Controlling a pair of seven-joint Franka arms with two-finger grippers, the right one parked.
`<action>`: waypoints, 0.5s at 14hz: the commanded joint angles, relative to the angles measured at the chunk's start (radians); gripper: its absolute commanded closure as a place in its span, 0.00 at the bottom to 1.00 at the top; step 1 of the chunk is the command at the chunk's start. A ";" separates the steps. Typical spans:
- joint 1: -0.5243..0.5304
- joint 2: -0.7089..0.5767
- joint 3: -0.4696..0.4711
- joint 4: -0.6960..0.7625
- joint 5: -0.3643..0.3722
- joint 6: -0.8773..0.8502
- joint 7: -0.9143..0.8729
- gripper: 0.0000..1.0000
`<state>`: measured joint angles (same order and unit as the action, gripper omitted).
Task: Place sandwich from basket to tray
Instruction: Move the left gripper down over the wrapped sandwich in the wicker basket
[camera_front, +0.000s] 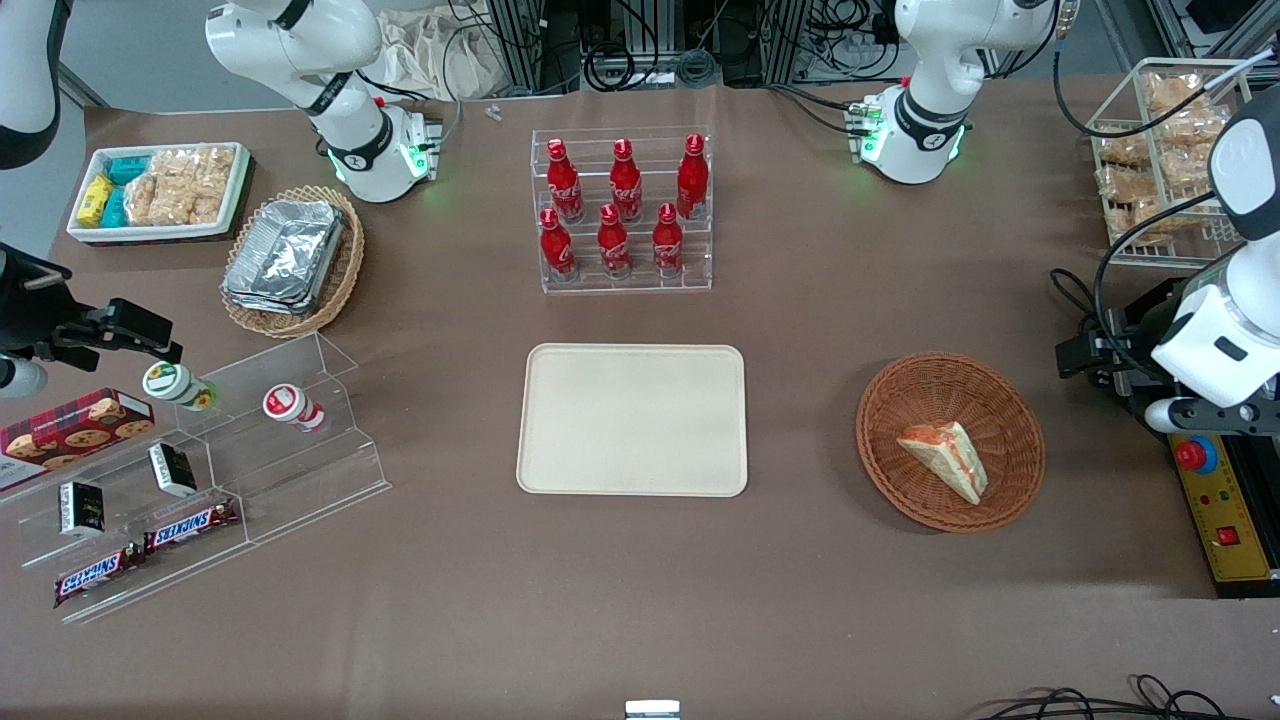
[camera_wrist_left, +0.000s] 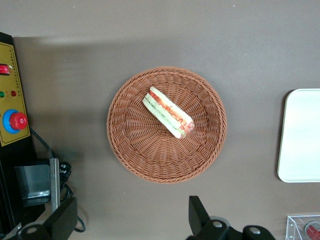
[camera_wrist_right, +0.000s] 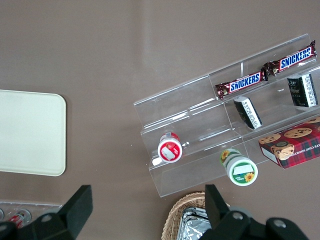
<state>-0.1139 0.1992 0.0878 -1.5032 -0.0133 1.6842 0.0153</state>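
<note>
Wicker basket holds sandwich; tray bare; gripper above basket, fingers spread open.

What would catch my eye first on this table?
Probably the red bottles standing in a clear rack, farther from the front camera than the bare cream tray. Next, the sandwich lying in its wicker basket, with the open gripper hovering above.

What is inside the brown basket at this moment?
Only the sandwich lies in the basket, on its side near the middle. The weave beneath it is covered. The gripper hangs open above the basket, touching nothing.
</note>
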 joint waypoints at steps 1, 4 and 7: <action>-0.001 0.016 0.001 0.034 -0.013 -0.029 -0.049 0.00; -0.004 0.034 0.000 0.037 -0.013 -0.027 -0.086 0.00; -0.013 0.065 -0.003 0.014 -0.013 0.037 -0.404 0.00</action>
<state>-0.1168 0.2301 0.0860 -1.5035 -0.0188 1.6929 -0.2176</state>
